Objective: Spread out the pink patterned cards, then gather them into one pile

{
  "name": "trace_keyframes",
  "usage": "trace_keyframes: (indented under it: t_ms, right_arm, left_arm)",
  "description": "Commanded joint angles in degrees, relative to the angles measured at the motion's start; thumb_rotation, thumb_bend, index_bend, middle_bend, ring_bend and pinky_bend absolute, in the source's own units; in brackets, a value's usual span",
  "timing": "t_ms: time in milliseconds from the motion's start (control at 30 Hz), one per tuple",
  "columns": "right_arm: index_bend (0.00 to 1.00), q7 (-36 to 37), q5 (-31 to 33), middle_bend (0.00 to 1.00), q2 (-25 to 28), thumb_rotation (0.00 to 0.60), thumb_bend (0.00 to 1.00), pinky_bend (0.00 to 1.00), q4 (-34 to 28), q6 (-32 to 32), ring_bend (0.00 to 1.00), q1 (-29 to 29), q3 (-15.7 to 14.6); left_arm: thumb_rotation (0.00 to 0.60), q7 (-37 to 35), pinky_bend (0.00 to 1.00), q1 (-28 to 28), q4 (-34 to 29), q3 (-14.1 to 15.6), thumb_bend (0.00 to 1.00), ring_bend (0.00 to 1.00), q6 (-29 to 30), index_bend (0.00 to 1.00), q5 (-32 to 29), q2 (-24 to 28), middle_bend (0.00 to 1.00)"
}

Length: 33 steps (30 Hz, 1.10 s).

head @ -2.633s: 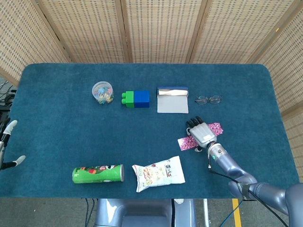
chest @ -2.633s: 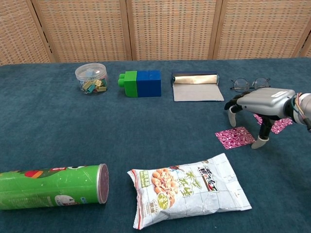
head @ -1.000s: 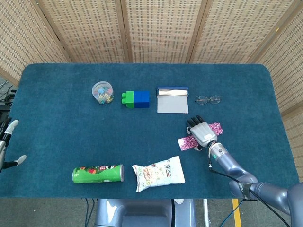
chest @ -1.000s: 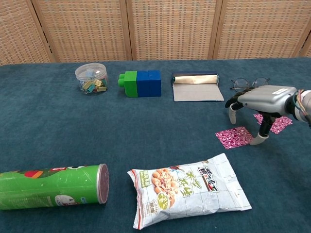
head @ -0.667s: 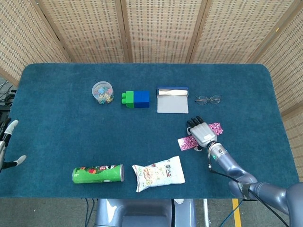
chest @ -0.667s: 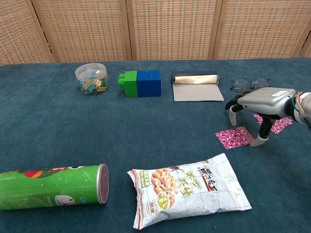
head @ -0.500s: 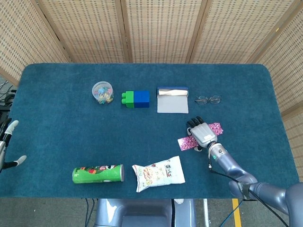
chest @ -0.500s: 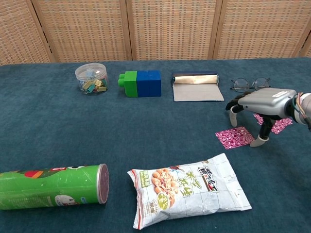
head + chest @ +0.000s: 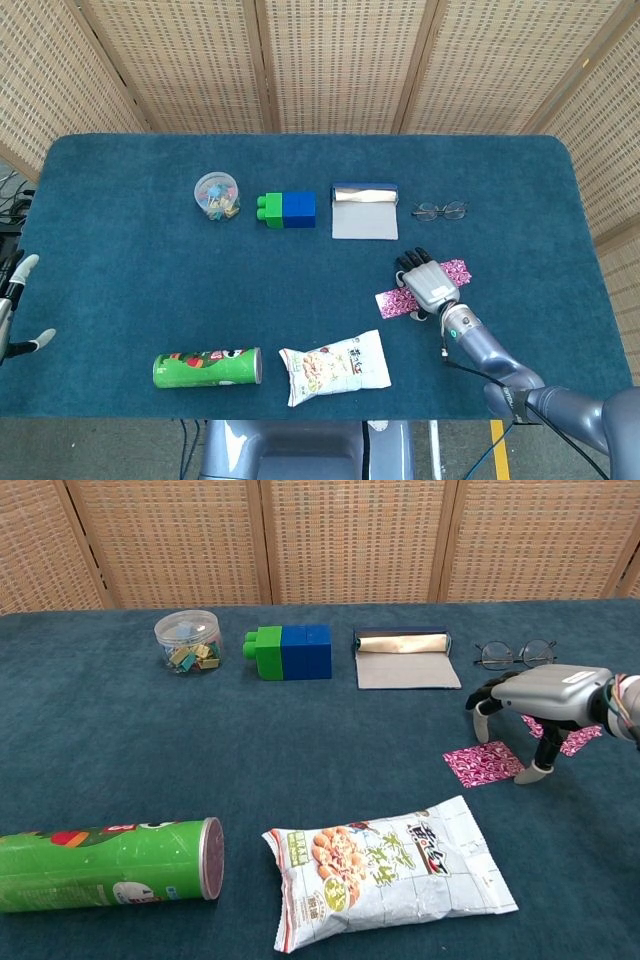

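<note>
Along the far side of the table [image 9: 120,260] stands a row of four things: one clear round tub [image 9: 188,640] holding a small heap of coloured clips, too small to count; one block [image 9: 292,652], green at its left end and blue at its right; one open pouch [image 9: 404,658] with a shiny rolled top and a grey flap lying flat toward the camera; and one pair of glasses [image 9: 512,653].

On the near side lie two snack packs: one green can [image 9: 108,864] on its side, lid end pointing right, and just beside it one white bag [image 9: 388,872] lying flat.

Toward the right, two pink patches of cards show on the cloth. One card [image 9: 484,763] lies flat left of the right hand [image 9: 545,705]; more pink [image 9: 575,738] shows past the hand's far side. Whether cards lie hidden under the palm, and how many there are in all, I cannot tell. The right hand stands palm down over the strip, fingers [image 9: 482,720] apart and curved down with tips at the cloth, the thumb tip at the near card's right edge. It grips nothing.

At the far left edge of the head view the left hand [image 9: 14,305] shows only in part, white fingertips apart, off the table and holding nothing visible.
</note>
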Motion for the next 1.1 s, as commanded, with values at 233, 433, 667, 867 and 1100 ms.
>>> trace_keyframes:
  t_ms: [233, 433, 667, 867, 1100]
  right_arm:
    - [0.43, 0.16, -0.19, 0.13, -0.23, 0.6, 0.21, 0.0, 0.5, -0.2, 0.0, -0.25, -0.38]
    - [0.45, 0.01, -0.23, 0.14, -0.45, 0.6, 0.24, 0.0, 0.93, -0.23, 0.0, -0.34, -0.49]
    - [0.5, 0.2, -0.6, 0.16, -0.61, 0.6, 0.3, 0.0, 1.07, 0.16, 0.0, -0.5, -0.46]
    - [0.5, 0.44, -1.0, 0.16, -0.35, 0.6, 0.34, 0.0, 0.78, 0.45, 0.0, -0.42, -0.2]
    - [0.5, 0.26, -1.12, 0.16, 0.49, 0.6, 0.34, 0.0, -0.37, 1.04, 0.0, -0.2, 0.41]
  left_arm:
    - [0.6, 0.01, 0.0, 0.05, 0.06, 0.02, 0.03, 0.0, 0.02, 0.0, -0.07, -0.02, 0.0]
    - [0.6, -0.04, 0.0, 0.02, 0.19, 0.01, 0.03, 0.0, -0.01, 0.0, -0.02, -0.14, 0.0]
    - [0.6, -0.06, 0.0, -0.05, 0.31, 0.03, 0.03, 0.0, -0.19, 0.0, -0.08, -0.25, 0.0]
    - [0.6, -0.08, 0.0, -0.06, 0.36, -0.01, 0.03, 0.0, -0.16, 0.0, -0.09, -0.3, 0.0]
    - [0.6, -0.14, 0.0, -0.12, 0.42, 0.02, 0.03, 0.0, -0.27, 0.0, -0.04, -0.4, 0.0]
